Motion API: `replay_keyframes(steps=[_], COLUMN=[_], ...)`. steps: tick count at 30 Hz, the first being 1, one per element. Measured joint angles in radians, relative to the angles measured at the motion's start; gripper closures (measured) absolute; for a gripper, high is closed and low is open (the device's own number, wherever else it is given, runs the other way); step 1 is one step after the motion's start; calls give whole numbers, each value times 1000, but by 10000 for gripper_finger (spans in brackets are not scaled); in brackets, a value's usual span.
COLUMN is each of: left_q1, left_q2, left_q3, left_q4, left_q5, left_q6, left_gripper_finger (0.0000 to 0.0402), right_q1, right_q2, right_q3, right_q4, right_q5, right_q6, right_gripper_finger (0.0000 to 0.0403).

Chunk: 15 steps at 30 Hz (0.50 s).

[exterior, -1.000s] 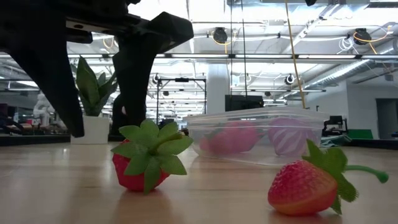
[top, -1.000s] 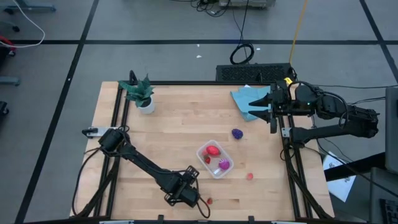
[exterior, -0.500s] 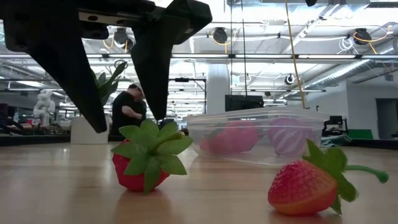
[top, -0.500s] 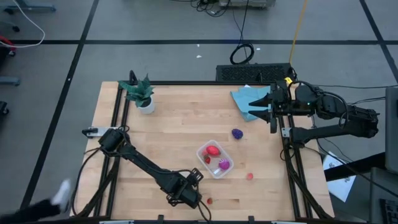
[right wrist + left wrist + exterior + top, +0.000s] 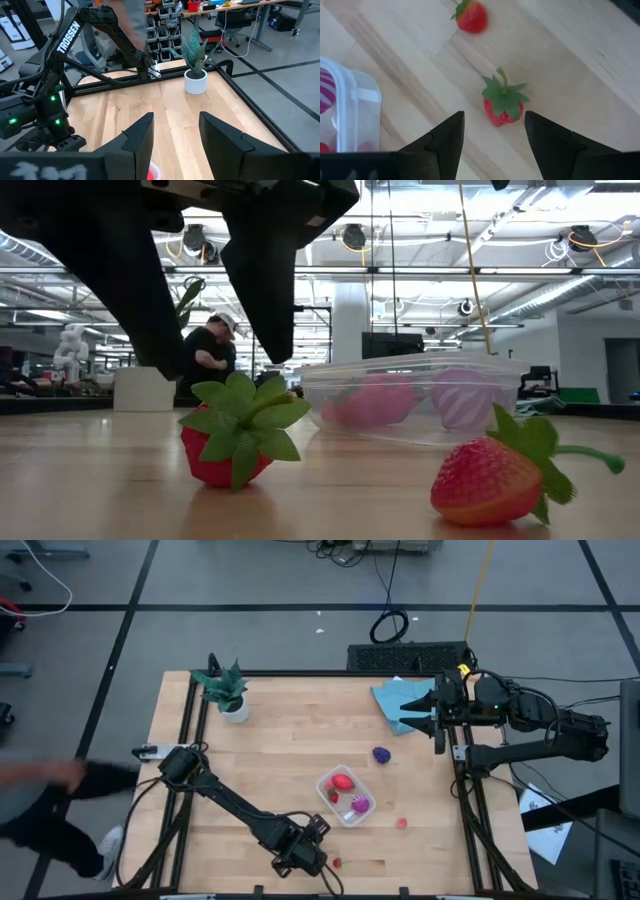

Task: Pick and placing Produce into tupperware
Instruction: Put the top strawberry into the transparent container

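The left gripper (image 5: 492, 131) hangs just above a red strawberry (image 5: 503, 101) near the table's (image 5: 280, 750) front edge, jaws apart, holding nothing. The right gripper (image 5: 437, 712), jaws also apart and empty, waits by the blue cloth (image 5: 398, 700). The low view shows leafy green caps; the clear tupperware (image 5: 345, 795) already contains pink pieces.

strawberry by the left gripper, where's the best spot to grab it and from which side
Probably grip the strawberry across its red body, coming straight down from above. It lies on its side on the table, leafy cap and thin stem flopping off one end, so those look poor to pinch. The left gripper hangs over it with fingers open, the berry roughly in line with the gap between them.
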Motion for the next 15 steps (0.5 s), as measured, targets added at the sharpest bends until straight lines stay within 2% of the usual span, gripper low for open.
replay_keyframes(steps=[15], left_q1=[0], left_q2=[12], left_q3=[1], left_q4=[8], left_q5=[27], left_q6=[-22], left_gripper_finger=[188], right_q1=[0], right_q2=[0], right_q3=[0], right_q4=[0], right_q5=[0], right_q6=[0], right_gripper_finger=[252])
